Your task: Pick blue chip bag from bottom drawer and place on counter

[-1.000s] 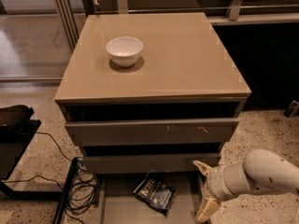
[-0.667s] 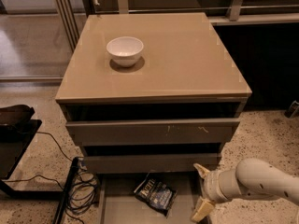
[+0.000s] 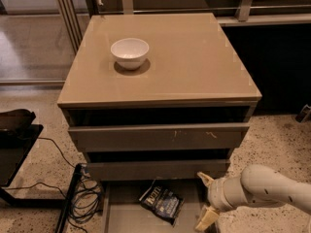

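Note:
The blue chip bag (image 3: 162, 201) lies flat in the open bottom drawer (image 3: 127, 216), near its back middle, dark navy with white lettering. My gripper (image 3: 204, 200) is at the drawer's right side, just right of the bag and not touching it. Its two tan fingertips (image 3: 203, 219) are spread apart, open and empty. The white arm (image 3: 265, 187) reaches in from the lower right. The counter (image 3: 194, 57) is the glossy beige top of the cabinet.
A white bowl (image 3: 129, 52) stands on the counter's back left. The two upper drawers (image 3: 160, 137) are slightly ajar. Black cables (image 3: 82, 198) and a dark stand (image 3: 14, 144) lie on the floor at the left. A glass partition is at the back left.
The arm and gripper have shifted slightly left and down toward the bag. The bag, bowl and drawers have not moved.

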{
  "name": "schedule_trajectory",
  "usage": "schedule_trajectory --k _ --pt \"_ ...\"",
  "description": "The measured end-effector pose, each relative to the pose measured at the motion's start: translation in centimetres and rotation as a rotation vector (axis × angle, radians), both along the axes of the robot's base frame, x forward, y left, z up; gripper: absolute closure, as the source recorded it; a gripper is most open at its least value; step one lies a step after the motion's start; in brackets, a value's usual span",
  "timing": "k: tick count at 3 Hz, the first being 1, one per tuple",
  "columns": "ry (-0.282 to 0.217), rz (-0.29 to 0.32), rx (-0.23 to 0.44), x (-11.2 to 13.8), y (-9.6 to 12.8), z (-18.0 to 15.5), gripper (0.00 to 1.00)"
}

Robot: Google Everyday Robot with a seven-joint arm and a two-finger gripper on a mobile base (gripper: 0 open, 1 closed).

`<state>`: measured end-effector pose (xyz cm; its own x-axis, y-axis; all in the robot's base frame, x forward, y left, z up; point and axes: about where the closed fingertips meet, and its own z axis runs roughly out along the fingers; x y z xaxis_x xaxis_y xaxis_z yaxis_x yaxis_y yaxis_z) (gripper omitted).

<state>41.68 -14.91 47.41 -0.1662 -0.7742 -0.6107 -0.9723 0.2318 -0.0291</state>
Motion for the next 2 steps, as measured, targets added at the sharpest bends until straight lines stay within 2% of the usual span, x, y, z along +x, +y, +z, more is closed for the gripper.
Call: schedule_trajectory --k 2 --pt "-0.053 -0.068 0.113 2.9 1.7 -6.8 0.00"
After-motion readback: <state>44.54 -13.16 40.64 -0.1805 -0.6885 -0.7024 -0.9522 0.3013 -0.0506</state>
